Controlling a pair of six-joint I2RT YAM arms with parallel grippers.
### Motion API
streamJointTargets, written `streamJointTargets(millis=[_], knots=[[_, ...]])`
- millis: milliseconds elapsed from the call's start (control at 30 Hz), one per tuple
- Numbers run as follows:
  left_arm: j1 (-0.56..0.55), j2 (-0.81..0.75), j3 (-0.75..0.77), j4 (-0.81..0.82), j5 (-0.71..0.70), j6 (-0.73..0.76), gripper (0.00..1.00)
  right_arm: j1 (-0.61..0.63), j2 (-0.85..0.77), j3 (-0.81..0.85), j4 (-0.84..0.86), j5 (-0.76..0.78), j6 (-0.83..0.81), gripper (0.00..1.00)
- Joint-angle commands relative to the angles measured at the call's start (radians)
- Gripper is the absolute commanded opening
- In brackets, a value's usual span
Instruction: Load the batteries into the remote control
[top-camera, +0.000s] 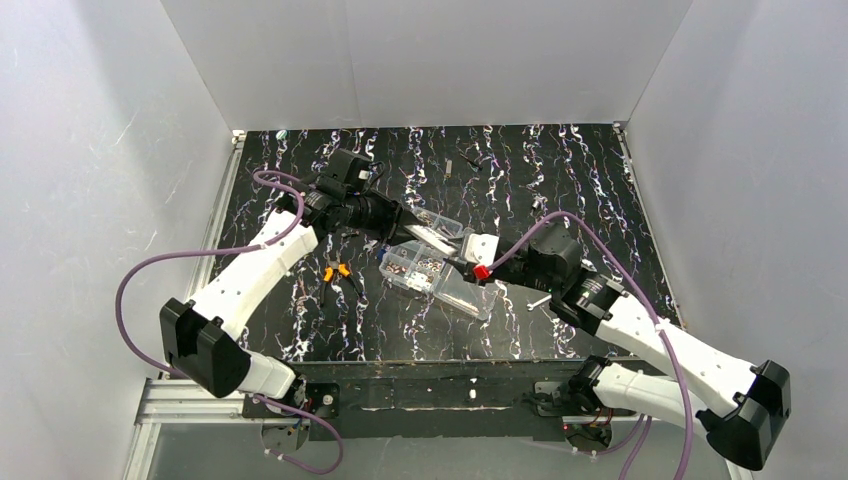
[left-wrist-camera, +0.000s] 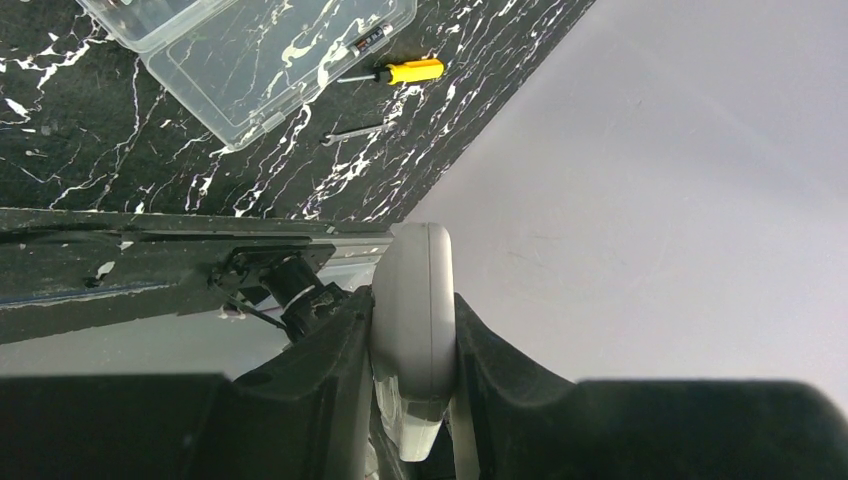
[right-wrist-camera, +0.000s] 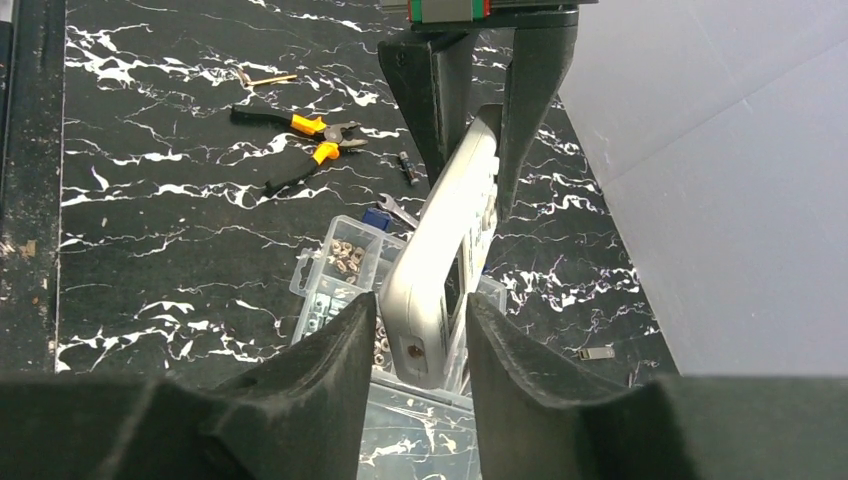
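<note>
The remote control (right-wrist-camera: 445, 230) is a slim white bar held in the air over the clear organiser box (top-camera: 432, 272). My left gripper (left-wrist-camera: 413, 298) is shut on one end of it; in the right wrist view its black fingers (right-wrist-camera: 440, 80) clamp the far end. My right gripper (right-wrist-camera: 420, 302) straddles the near end, the left finger against the remote and a narrow gap on the right. From above, the remote (top-camera: 442, 238) spans between the two grippers. One battery (right-wrist-camera: 405, 167) lies on the table near the pliers, and another battery (left-wrist-camera: 372, 40) lies by the screwdriver.
Orange-handled pliers (right-wrist-camera: 312, 135) lie left of the box, whose compartments hold small metal parts (right-wrist-camera: 345, 255). A yellow-handled screwdriver (left-wrist-camera: 405, 72) and a small wrench (left-wrist-camera: 355, 133) lie by the box lid. White walls close in the table on three sides.
</note>
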Motion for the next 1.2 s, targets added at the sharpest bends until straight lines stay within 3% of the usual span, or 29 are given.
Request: streamJointTargets(millis=[0, 267, 300, 433, 600, 767, 933, 1067, 1167], knots=[[0.0, 0.006, -0.024, 0.004, 0.066, -0.025, 0.0, 0.011, 0.015, 0.06, 0.041, 0.032, 0.011, 0.42], [0.0, 0.005, -0.057, 0.093, 0.095, -0.046, 0.0, 0.013, 0.013, 0.057, 0.028, 0.096, 0.028, 0.14], [0.0, 0.004, -0.065, 0.112, 0.099, -0.047, 0.06, 0.013, 0.011, 0.059, 0.024, 0.106, 0.038, 0.12], [0.001, 0.0, -0.104, 0.255, 0.137, -0.009, 0.49, 0.013, 0.022, 0.122, -0.071, 0.167, 0.135, 0.01], [0.0, -0.008, -0.133, 0.375, 0.158, 0.026, 0.71, 0.013, 0.039, 0.217, -0.262, 0.155, 0.226, 0.01], [0.026, -0.011, -0.166, 0.452, 0.202, 0.058, 0.79, 0.006, 0.015, 0.231, -0.309, 0.338, 0.41, 0.01], [0.065, -0.057, -0.23, 0.486, 0.221, 0.106, 0.84, -0.018, -0.007, 0.261, -0.407, 0.365, 0.455, 0.01], [0.094, -0.12, -0.223, 0.374, 0.203, 0.272, 0.86, -0.059, -0.016, 0.285, -0.456, 0.384, 0.514, 0.01], [0.099, -0.173, -0.2, 0.296, 0.174, 0.441, 0.87, -0.125, 0.003, 0.329, -0.525, 0.264, 0.551, 0.01]])
